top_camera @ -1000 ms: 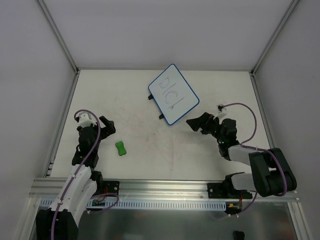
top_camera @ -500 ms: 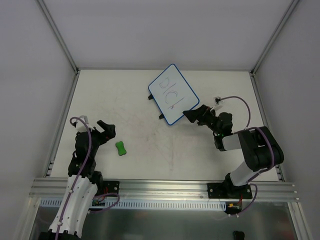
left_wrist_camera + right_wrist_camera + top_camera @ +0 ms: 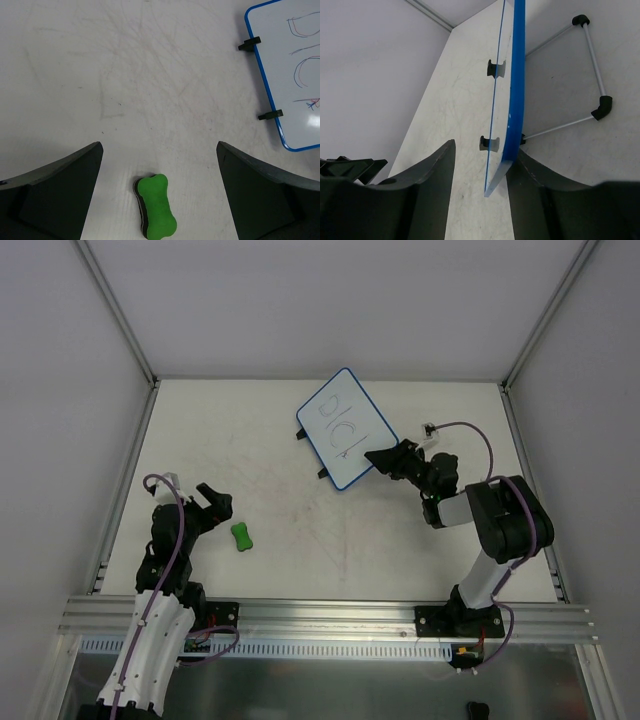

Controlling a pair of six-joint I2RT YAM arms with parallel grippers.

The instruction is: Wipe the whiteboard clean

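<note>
Relative to the earlier frame, the right claw (image 3: 377, 459) has advanced to the near-right edge of the small, blue-rimmed white rectangular whiteboard (image 3: 346, 427), far-centre on the pale surface (image 3: 300, 540). Its jaws straddle that edge, one side still apart. The left claw (image 3: 217, 502), jaws wide, hovers left of the green bone-shaped eraser (image 3: 241, 537).

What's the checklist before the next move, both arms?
1. Whiteboard edge inside the right gripper: ok, the blue rim sits between the jaws.
2. Right grip firm: not ok, a gap shows beside one finger.
3. Left gripper open: ok, jaws wide.
4. Green eraser lined up: ok, it lies between the left fingers' lines, untouched on the table.
5. Board clean: not ok, marker lines are on it.
</note>
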